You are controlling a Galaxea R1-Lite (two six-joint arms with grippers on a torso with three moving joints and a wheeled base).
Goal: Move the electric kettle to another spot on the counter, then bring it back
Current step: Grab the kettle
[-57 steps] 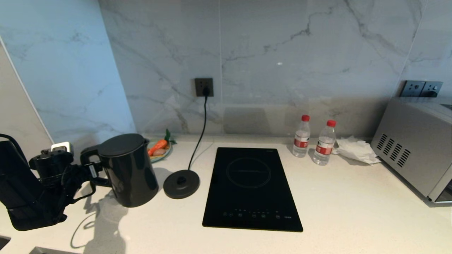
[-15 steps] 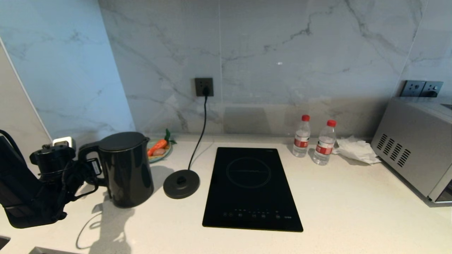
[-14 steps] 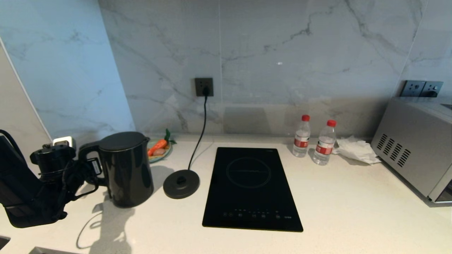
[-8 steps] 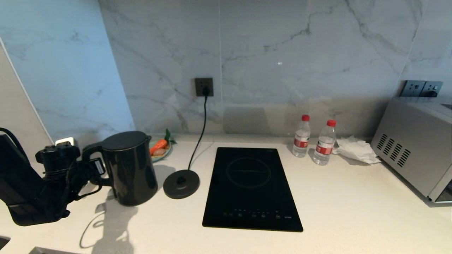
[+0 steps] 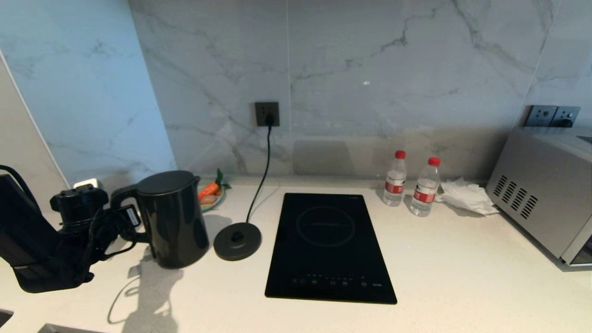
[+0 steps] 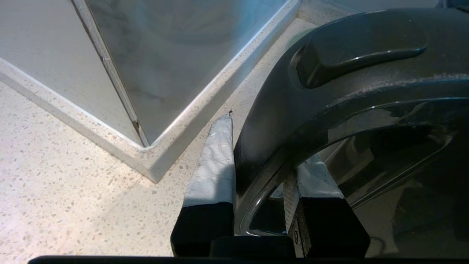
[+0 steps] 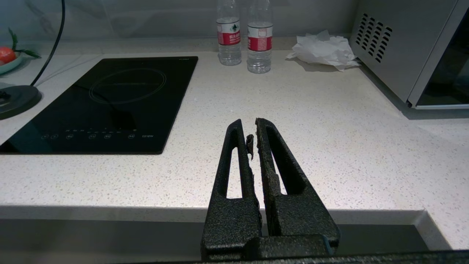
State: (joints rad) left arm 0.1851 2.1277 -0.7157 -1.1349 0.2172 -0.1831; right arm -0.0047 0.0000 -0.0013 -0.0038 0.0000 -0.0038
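The table (image 5: 462, 259) carries nearly everything, a speckled off-white slab running wall to wall; the electric kettle (image 5: 173, 219) hangs just above it near its left end, well short of the front edge and just left of its round corded base (image 5: 237, 240), apart from it; by my reading this is the "other spot", or the way back from it. The kettle's long axis runs straight up, lid level, so nothing would spill; its loop handle points left toward the arm and its small spout right, toward the base. The left pincer (image 6: 256, 172) grips that handle about mid-height, its taped fingers (image 6: 214, 165) nearly closed, one inside the loop and one outside; this hold likely keeps the body hanging plumb. The right pincer (image 7: 253, 137), closed on nothing, hangs idle before the table's front edge.
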